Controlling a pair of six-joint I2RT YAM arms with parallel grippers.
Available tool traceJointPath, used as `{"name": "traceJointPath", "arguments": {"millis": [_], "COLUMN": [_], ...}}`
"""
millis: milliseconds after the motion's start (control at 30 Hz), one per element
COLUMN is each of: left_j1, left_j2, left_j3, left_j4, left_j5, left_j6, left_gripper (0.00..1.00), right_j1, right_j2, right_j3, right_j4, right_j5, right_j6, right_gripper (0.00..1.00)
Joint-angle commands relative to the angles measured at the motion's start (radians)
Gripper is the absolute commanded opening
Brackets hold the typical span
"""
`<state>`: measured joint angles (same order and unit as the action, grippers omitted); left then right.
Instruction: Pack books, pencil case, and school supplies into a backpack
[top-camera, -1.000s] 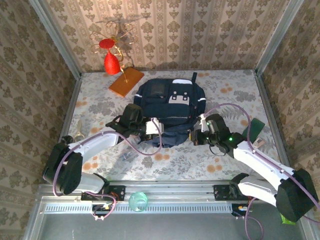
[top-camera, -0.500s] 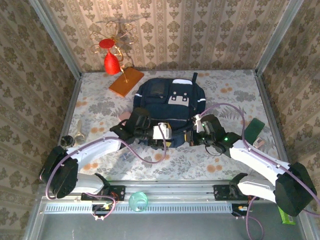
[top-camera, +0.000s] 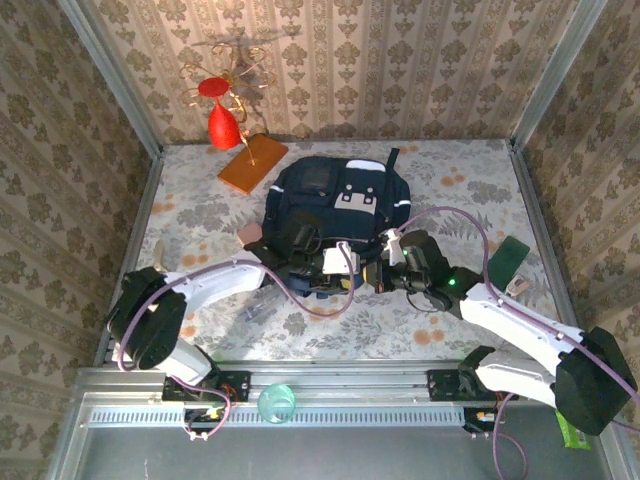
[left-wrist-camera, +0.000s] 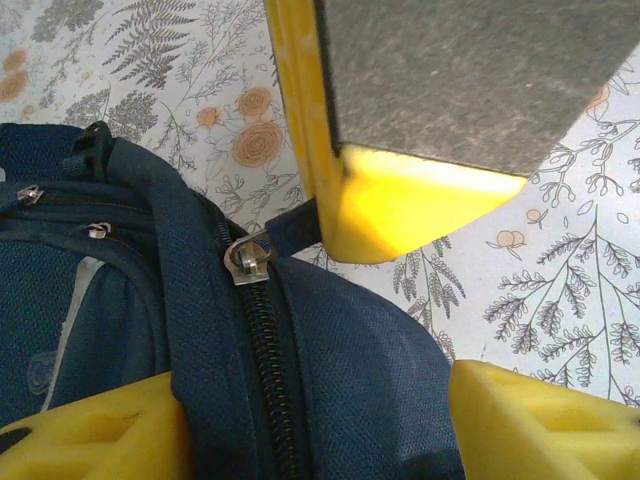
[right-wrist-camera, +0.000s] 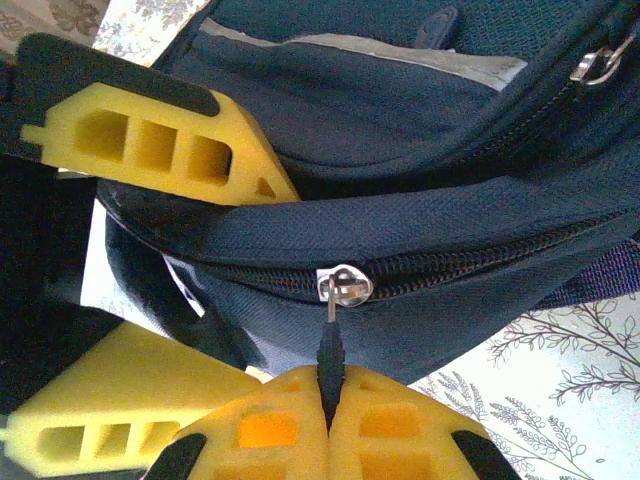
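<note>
A: State of the right gripper (right-wrist-camera: 330, 405)?
B: Pressed together, pinching the black zipper pull (right-wrist-camera: 329, 352) below its metal slider (right-wrist-camera: 343, 283), at the near edge of the backpack (top-camera: 335, 200) lying mid-table.
A: And the left gripper (left-wrist-camera: 360, 335)?
B: Spread wide, straddling the same navy fabric and zipper track, gripping nothing.
A: Anything inside the bag?
B: Cannot tell; zipped shut along every visible track, so no view within. Judging by that, not yet packed: dark green book (top-camera: 510, 258) lying well right of the bag, pale-pink pencil case (top-camera: 249, 236) just beside it on the left, small clear supplies (top-camera: 252, 312) further toward the near edge.
A: Likely trouble from here?
B: Probably dragging the whole soft bag along instead of running the slider, for want of a brace from the open jaws. Otherwise slipping off that thin tab under a skewed pull, or snagging loose fabric in the teeth and jamming halfway
</note>
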<state>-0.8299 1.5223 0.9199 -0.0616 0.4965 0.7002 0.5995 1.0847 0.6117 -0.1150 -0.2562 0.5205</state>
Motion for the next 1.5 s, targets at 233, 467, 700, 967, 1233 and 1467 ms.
{"name": "traceJointPath", "arguments": {"millis": [233,467,700,967,1233,1467], "left_j1": [0.009,0.051,0.120,0.176,0.232,0.286], "left_j2": [0.012,-0.057,-0.153,-0.197,-0.222,-0.263], "left_j3": [0.045,0.012,-0.060,-0.064,-0.044,-0.078], "left_j4": [-0.076,-0.092,-0.015,0.048,0.084,0.160], "left_j5": [-0.009,0.051,0.248,0.315,0.392,0.468], "left_j6": [0.044,0.077,0.081,0.029,-0.040,-0.098], "left_gripper": [0.25,0.00,0.00,0.00,0.00,0.00], "right_j1": [0.012,-0.021,-0.101,-0.142,-0.181,-0.271], "right_j2": [-0.055,-0.072,-0.034,-0.022,0.000,0.062], "right_j3": [0.002,0.002,0.056,0.123,0.245,0.260], "right_j4": [0.012,-0.083,-0.204,-0.182,-0.328,-0.337], "right_j5": [0.024,0.098,0.180,0.076,0.118,0.127], "right_j6": [-0.036,-0.049,-0.026,-0.032,-0.117,-0.122], "right_gripper": [0.00,0.00,0.00,0.00,0.00,0.00]}}
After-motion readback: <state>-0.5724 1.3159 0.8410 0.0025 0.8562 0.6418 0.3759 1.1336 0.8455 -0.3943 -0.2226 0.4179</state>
